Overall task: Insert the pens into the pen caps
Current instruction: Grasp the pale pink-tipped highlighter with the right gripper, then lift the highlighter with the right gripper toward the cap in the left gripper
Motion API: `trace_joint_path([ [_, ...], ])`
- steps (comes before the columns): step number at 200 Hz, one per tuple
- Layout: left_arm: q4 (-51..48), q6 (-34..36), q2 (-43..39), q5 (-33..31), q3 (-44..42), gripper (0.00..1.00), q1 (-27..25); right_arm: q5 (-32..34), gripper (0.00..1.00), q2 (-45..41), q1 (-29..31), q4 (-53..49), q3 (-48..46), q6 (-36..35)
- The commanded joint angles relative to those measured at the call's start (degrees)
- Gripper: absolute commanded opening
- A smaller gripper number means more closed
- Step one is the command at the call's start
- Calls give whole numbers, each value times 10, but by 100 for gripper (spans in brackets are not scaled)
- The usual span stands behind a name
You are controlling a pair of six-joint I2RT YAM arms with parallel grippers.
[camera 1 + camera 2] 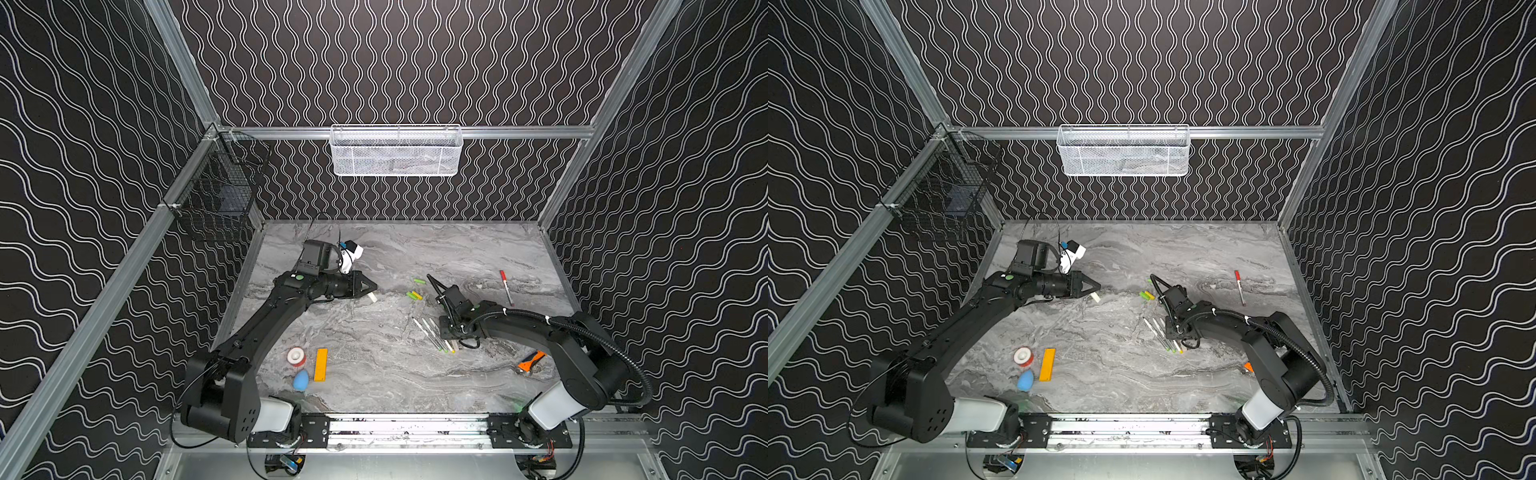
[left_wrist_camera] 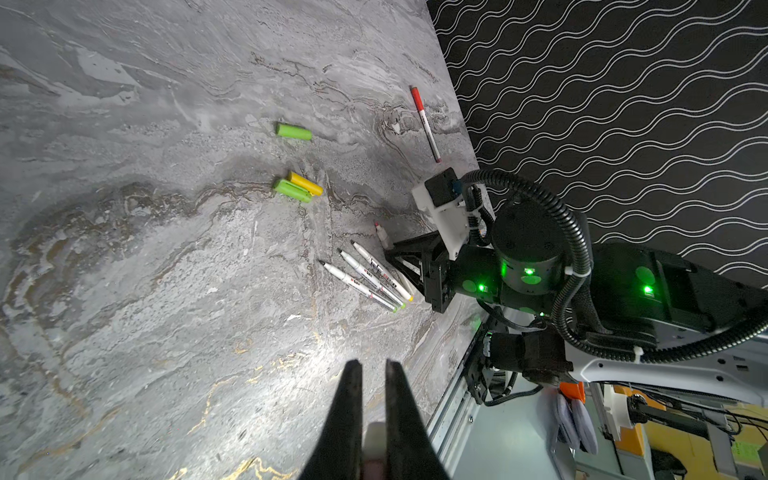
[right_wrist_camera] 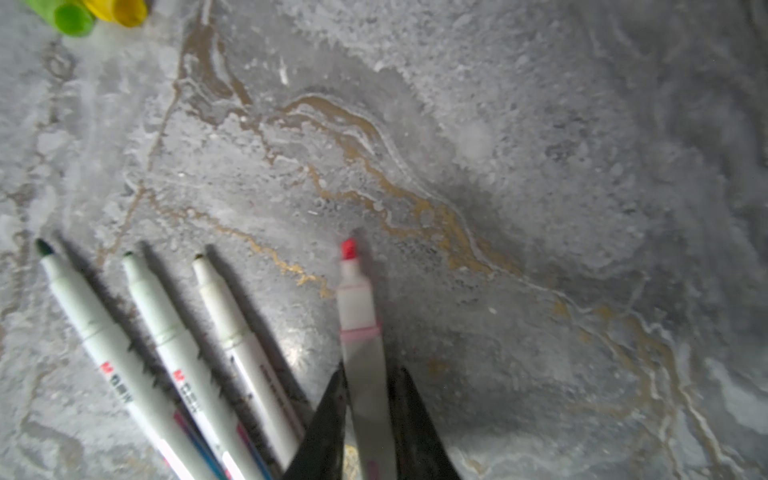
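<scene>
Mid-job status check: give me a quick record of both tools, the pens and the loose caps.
left tool: shut on a small pale piece; what it is, unclear
right tool: jaws on either side of the red-tipped pen; firm grip not clear
loose pens: three visible, uncapped, side by side beside the right tool
loose caps: a green cap alone; another green cap touching a yellow cap
capped pen: red cap on, lying apart from the rest
</scene>
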Motion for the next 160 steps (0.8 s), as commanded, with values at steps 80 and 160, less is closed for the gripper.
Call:
trace_joint_path([
  [80, -2, 25, 7, 43, 23, 0, 2, 25, 2, 36, 2, -87, 64, -86],
  [160, 51, 7, 3, 93, 4, 0, 1, -141, 3, -138, 4, 22, 43, -270],
])
